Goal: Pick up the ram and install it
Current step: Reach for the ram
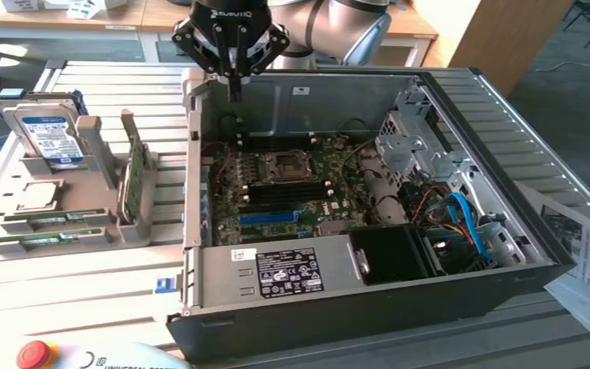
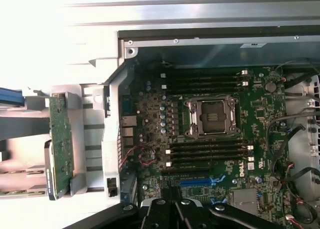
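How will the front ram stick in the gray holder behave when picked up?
The front ram stick looks thin and flat, so probably stiff and light. A bare green board, it's likely fragile. Seated in the gray holder, it may snag if pulled askew.

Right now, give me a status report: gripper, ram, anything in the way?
Gripper shut, empty, above case corner. Ram lying in rack, exterior view's left. Upright card stands between ram and case.
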`<state>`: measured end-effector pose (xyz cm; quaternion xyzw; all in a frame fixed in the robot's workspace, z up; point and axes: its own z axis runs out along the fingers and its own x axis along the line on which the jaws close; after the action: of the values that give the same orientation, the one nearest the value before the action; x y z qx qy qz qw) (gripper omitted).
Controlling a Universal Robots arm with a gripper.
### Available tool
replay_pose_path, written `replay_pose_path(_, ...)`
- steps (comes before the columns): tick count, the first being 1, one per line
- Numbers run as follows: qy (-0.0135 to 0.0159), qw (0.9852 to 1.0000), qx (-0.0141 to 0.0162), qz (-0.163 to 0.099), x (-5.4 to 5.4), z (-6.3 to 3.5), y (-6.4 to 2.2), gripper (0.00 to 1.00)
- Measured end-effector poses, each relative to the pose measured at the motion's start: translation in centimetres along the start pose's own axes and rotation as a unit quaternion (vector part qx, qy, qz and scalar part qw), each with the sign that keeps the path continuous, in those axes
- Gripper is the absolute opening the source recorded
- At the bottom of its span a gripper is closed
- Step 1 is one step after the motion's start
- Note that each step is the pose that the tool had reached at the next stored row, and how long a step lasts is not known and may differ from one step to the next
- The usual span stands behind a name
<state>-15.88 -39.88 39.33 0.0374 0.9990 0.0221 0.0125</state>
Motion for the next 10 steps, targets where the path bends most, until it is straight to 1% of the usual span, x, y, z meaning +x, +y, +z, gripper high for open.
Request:
replay_pose_path(5,0.0,1.0,0.0,0.0,0.9,-0.03,-0.06,0.11)
replay_pose_path(10,0.0,1.0,0.0,0.0,1.4,-0.04,-0.11,0.11)
